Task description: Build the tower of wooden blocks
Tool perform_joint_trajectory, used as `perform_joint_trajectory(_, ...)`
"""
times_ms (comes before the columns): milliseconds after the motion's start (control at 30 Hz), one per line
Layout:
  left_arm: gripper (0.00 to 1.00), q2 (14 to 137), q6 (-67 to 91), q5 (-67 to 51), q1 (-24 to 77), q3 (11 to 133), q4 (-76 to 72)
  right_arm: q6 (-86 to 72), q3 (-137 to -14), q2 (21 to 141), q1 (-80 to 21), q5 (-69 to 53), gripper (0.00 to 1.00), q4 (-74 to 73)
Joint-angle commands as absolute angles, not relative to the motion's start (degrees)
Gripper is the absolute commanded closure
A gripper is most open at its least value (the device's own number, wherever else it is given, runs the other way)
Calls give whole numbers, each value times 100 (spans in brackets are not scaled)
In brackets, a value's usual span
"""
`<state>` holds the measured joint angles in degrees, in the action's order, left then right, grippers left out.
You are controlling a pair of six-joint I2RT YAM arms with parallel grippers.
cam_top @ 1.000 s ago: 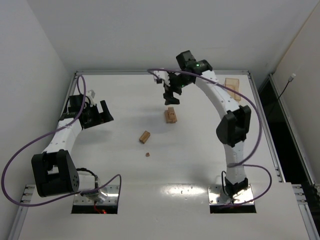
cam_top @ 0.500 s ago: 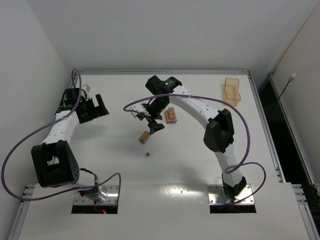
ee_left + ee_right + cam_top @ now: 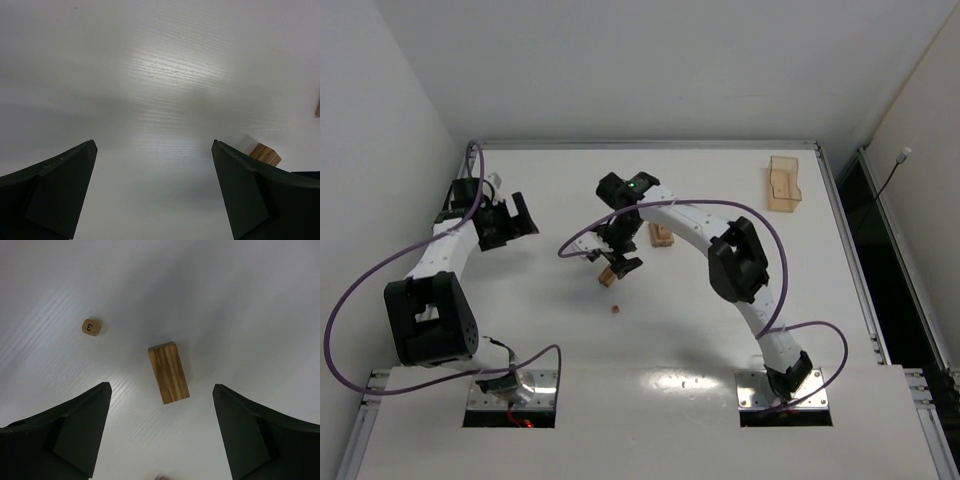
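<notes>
A loose wood bar (image 3: 608, 275) lies on the white table left of centre. A tiny cube (image 3: 616, 309) lies just in front of it. The tower (image 3: 661, 234), a small low stack of wood blocks, stands behind and to the right. My right gripper (image 3: 616, 256) hangs open over the bar. In the right wrist view the bar (image 3: 169, 372) lies between the spread fingers, untouched, and the cube (image 3: 90, 327), marked 3, lies beyond it to the left. My left gripper (image 3: 510, 215) is open and empty at the far left. Its view shows a block corner (image 3: 265, 154) past the right finger.
A translucent orange-tan tray (image 3: 783, 184) sits at the back right of the table. A purple cable loops from the right arm over the table near the bar. Walls close the left and back sides.
My right arm swung from above the tower to the left and forward, and now hangs over the loose bar. My left gripper shifted slightly toward the back left.
</notes>
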<state>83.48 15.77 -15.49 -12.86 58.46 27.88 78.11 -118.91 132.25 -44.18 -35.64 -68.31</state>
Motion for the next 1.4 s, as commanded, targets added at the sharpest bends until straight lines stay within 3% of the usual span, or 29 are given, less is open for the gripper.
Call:
perform_joint_trajectory(0, 0, 8394, 1661, -1635, -1406, 6056, 2760, 8104, -11883, 13351, -4579, -3507, 21, -6609)
perform_joint_trajectory(800, 0, 8552, 1661, -1635, -1406, 6047, 2698, 8156, -11689, 13966, -4746, -2751, 36, -5898)
perform_joint_trajectory(933, 0, 8552, 1661, -1635, -1406, 5994, 2698, 8156, -11689, 14019, -4746, -2689, 58, -5897)
perform_joint_trajectory(1000, 0, 8552, 1661, -1635, -1406, 5994, 2646, 8156, -11751, 14019, -4746, -2619, 92, -5984)
perform_joint_trajectory(1033, 0, 8552, 1661, -1635, -1406, 5994, 2646, 8156, -11838, 14019, -4746, -2619, 100, -6133)
perform_joint_trajectory(1133, 0, 8500, 1661, -1687, -1406, 5994, 2646, 7745, -11979, 13721, -4632, -2776, 100, -6302)
perform_joint_trajectory(1367, 0, 7797, 1784, -1477, -1406, 5503, 2452, 3625, -12357, 12446, -4403, -2347, 100, -5835)
